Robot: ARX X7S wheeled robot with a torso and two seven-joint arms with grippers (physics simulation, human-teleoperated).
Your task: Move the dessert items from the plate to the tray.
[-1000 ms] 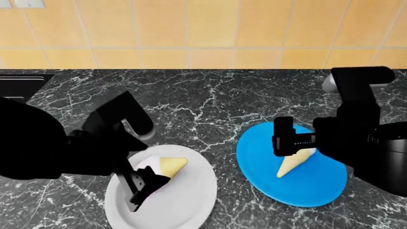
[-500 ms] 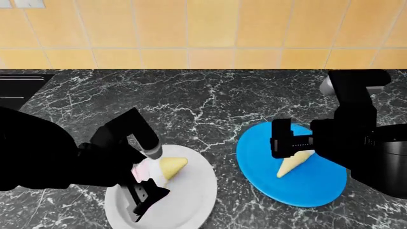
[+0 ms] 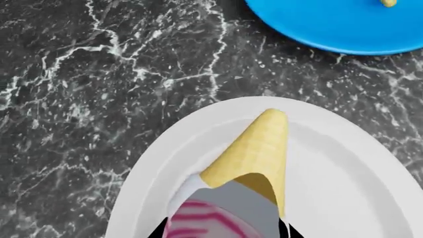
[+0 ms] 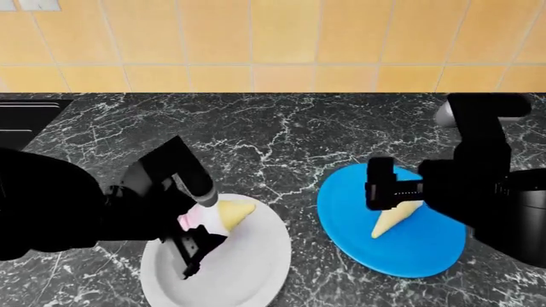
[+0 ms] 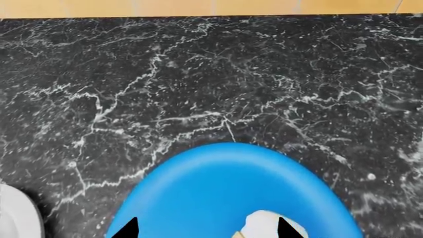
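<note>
Open marble ahead of both arms, crowded along the near edge

The black white-veined marble counter (image 4: 282, 128) lies bare from the yellow tiled wall (image 4: 273, 45) down to the two plates, and a strip of it separates the round white plate (image 4: 252, 268) from the round blue plate (image 4: 418, 249). The left gripper (image 4: 198, 246) and its black arm cover the white plate's left side; the right gripper (image 4: 384, 185) and arm overhang the blue plate's right half.
</note>
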